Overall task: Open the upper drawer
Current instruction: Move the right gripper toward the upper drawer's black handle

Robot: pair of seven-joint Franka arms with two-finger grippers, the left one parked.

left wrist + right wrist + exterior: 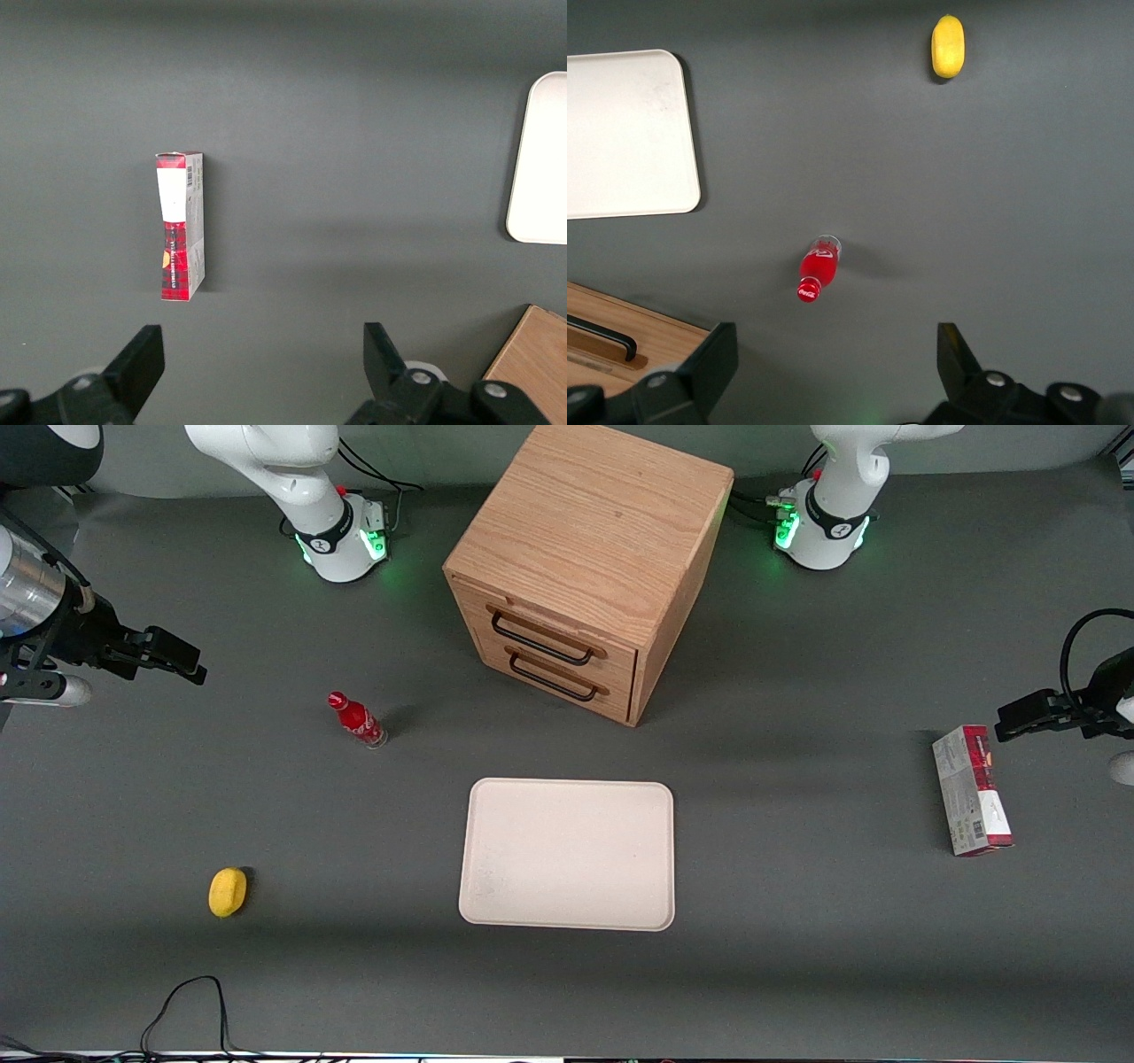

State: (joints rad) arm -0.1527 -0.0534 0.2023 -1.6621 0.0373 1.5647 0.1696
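Upper drawer (551, 636) closed, black handle, gripper (182, 662) well apart, spread

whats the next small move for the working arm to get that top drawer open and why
Probably carry the end effector toward the upper drawer and line it up with its black handle. The drawer looks shut, flush with the cabinet front, and the end effector hangs open over bare table at the working arm's end, holding nothing, with the red bottle standing between.

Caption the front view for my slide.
Open hand hovers off toward the working arm's end, away from the boxy oak cabinet's shut upper drawer.
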